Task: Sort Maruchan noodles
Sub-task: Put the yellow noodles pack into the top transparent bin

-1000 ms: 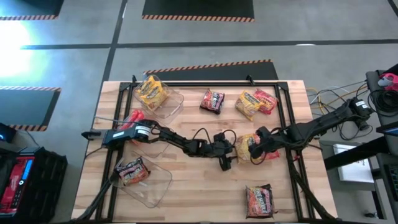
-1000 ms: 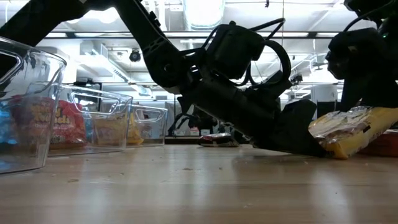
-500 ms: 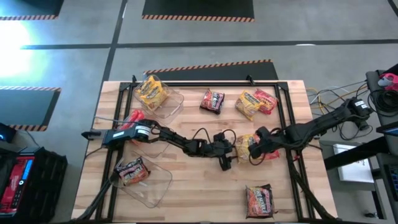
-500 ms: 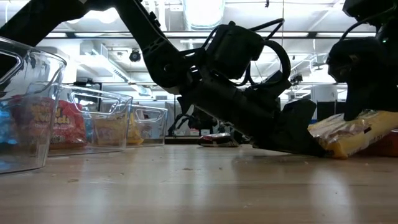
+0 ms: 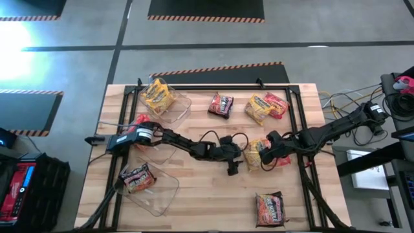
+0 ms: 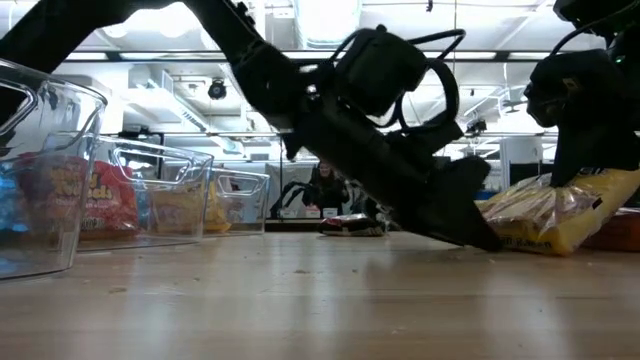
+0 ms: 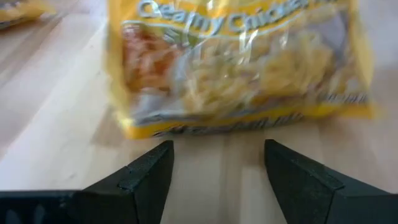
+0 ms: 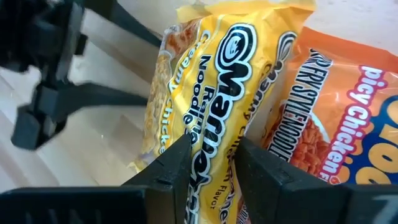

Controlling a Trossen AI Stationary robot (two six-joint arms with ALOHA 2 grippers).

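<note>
A yellow Maruchan noodle packet [image 5: 254,153] lies at mid-table, partly on an orange packet [image 8: 329,124]. My right gripper [image 8: 214,171] reaches in from the table's right and is shut on the yellow packet [image 8: 230,74]. My left gripper [image 7: 217,177] comes from the table's left and stands open just short of that packet's other side [image 7: 242,68], touching nothing. In the low view the packet [image 6: 550,210] sits tilted under the right gripper. Other loose packets: dark [image 5: 220,105], yellow [image 5: 258,108], red [image 5: 277,103], and one near the front [image 5: 270,207]. My right gripper pinches the yellow packet's end nearest it [image 8: 214,140] between its two fingers, one on the printed face and one between this packet and the orange one. The fingers slant down from the table's right. The packet stands tilted on edge, leaning against the orange packet.
Three clear bins stand on the table's left: one with yellow packets [image 5: 165,100], one with red [image 5: 139,124], one with a dark packet [image 5: 145,184]. A black frame [image 5: 291,116] runs around the table. Bare wood lies in front of the grippers.
My right gripper has shut on the yellow packet, which has tipped up on edge and shifted a little toward the left arm. My left wrist has risen slightly, its fingers still open.
</note>
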